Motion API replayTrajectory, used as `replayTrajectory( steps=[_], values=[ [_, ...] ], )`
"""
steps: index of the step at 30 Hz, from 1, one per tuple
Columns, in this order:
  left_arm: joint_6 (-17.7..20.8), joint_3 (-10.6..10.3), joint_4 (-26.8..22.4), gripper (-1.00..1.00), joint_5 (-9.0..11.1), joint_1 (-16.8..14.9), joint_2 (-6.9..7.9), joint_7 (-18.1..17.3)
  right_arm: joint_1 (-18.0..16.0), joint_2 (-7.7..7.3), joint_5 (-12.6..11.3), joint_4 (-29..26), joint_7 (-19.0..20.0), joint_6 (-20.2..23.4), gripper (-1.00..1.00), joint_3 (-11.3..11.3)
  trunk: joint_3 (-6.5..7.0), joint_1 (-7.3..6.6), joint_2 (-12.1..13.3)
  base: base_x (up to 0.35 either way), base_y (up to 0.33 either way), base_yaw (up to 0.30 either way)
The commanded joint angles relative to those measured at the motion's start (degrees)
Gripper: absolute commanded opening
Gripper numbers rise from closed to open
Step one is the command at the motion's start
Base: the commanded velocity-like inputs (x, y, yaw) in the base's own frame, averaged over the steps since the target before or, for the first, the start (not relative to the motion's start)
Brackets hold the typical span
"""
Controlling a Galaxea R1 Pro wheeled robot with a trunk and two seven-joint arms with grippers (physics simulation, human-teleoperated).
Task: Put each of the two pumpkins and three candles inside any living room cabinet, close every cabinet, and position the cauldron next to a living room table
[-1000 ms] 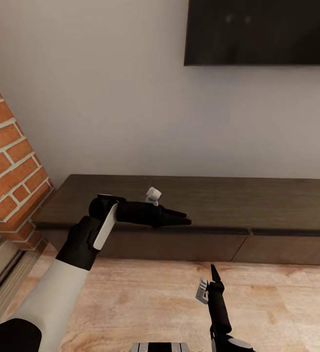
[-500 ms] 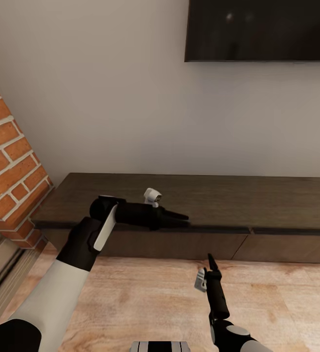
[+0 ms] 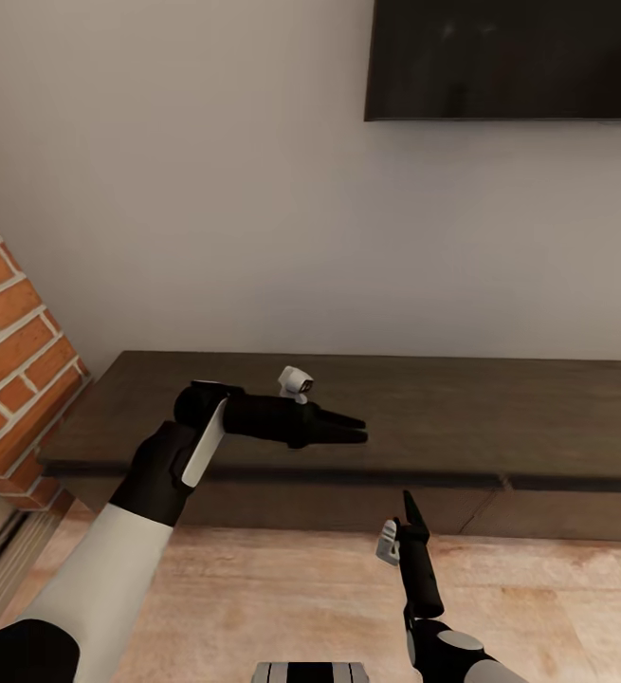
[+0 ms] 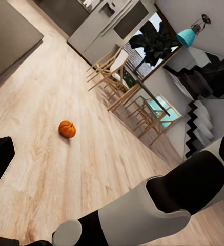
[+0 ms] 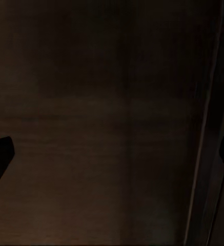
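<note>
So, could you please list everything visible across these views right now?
cabinet: one, dark brown, long and low against the wall, drawers shut
television: one, black, on the wall above the cabinet
fireplace: one, red brick, at the cabinet's left end
pumpkin: one, orange, alone on the wood floor in the left wrist view
dining table with chairs: one set, pale wood, beyond the pumpkin
plant: one, dark-leaved, behind the dining set
left gripper: black, over the cabinet top, holding nothing
right gripper: black, pointing at the cabinet front, open and empty
</note>
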Motion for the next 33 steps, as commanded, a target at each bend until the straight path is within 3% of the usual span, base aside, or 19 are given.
replayTrajectory(
  steps=[1,15,23,29,33],
  values=[
    [0.0,0.0,-0.01,1.0,0.01,0.03,0.08,-0.01,0.0,0.03,-0.01,0.0,0.0,0.06,1.0,-0.01,0.0,0.0,0.0,0.12,0.0,0.0],
    [0.0,0.05,-0.1,1.0,0.09,0.11,0.38,-0.12,0.01,-0.3,0.02,-0.08,-0.12,0.06,1.0,0.0,0.0,0.0,0.0,0.011,0.0,0.0],
    [0.0,0.09,-0.03,1.0,0.12,0.15,0.4,-0.12,0.03,-0.45,-0.1,-3.04,-3.14,0.59,1.0,-0.2,0.0,0.0,0.0,0.0,0.0,0.0],
    [0.0,0.06,-0.05,1.0,0.12,0.13,0.37,-0.12,0.0,-0.24,-0.11,-4.45,-3.44,0.55,1.0,-3.02,0.0,0.0,0.0,0.169,0.0,0.0],
    [0.0,0.08,-0.03,1.0,0.12,0.17,0.42,-0.12,0.01,-0.01,-0.13,-5.55,-3.33,0.53,1.0,-3.35,0.0,0.0,0.0,0.054,0.0,0.0]
  ],
)
